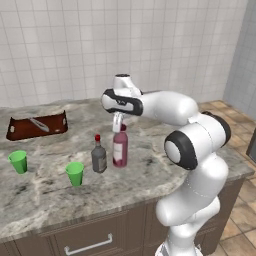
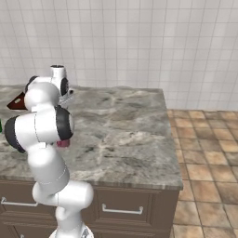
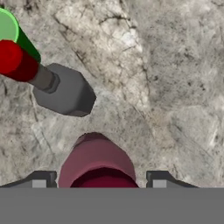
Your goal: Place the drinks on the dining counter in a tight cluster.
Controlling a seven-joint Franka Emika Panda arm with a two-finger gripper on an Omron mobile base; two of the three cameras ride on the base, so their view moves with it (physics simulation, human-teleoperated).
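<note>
- Maroon bottle (image 1: 120,147) upright on the dining counter (image 1: 150,165), near the middle of the slab, maroon cap right under the hand.
- Grey-brown bottle (image 1: 99,157) with red cap upright just beside it on its left, a narrow gap between the two; seen from above in the hand view (image 3: 61,89), apart from the maroon bottle (image 3: 97,162).
- Gripper (image 1: 118,125) pointing straight down over the maroon bottle, one fingertip (image 3: 41,180) on each side of its top, jaws standing wider than the cap; cannot tell whether the pads touch it.
- Green cup (image 1: 75,173) in front and to the left of the grey-brown bottle, near but not touching; its rim visible at the top left corner of the hand view (image 3: 11,28).
- Second green cup (image 1: 18,161) further left, well apart from the bottles.
- Dark brown tray (image 1: 36,126) at the far left of the counter with a silvery utensil (image 1: 39,124) lying in it.
- Dark brown drawers with silver handles (image 1: 87,245) under the slab; white tiled wall (image 1: 75,45) behind.
- In the right base view, arm in front of the bottles; counter (image 2: 125,135) stretching to the right, tiled floor (image 2: 204,153) beyond.
</note>
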